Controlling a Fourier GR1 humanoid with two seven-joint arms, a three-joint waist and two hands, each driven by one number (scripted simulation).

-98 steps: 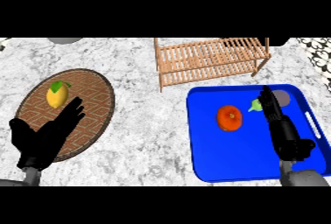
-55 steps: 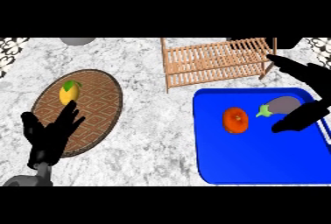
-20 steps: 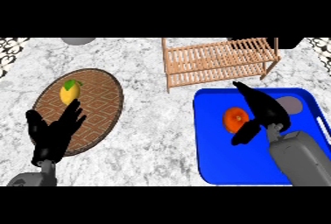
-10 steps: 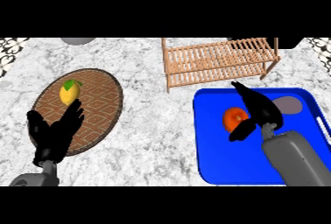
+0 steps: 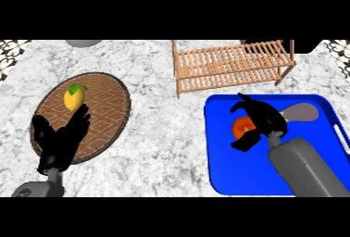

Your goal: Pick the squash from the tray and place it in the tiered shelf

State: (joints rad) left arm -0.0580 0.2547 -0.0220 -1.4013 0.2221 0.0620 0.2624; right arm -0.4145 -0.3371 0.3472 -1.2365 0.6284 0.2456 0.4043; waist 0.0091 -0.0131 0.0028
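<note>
Tray [image 5: 226, 178]: one orange squash [image 5: 240, 127] between right hand's open fingers, one grey vegetable [image 5: 301, 112] beside. Left hand [image 5: 60, 141] rested open.

One head view looks steeply down at the counter [image 5: 157, 115].

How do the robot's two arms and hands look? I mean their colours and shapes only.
Both hands are black, each with slim fingers and a thumb: the left hand at the view's lower left, the right hand at the right. The right forearm is a smooth, rounded grey cylinder. Of the left forearm only a grey stub shows. No cables or markings are visible.
</note>
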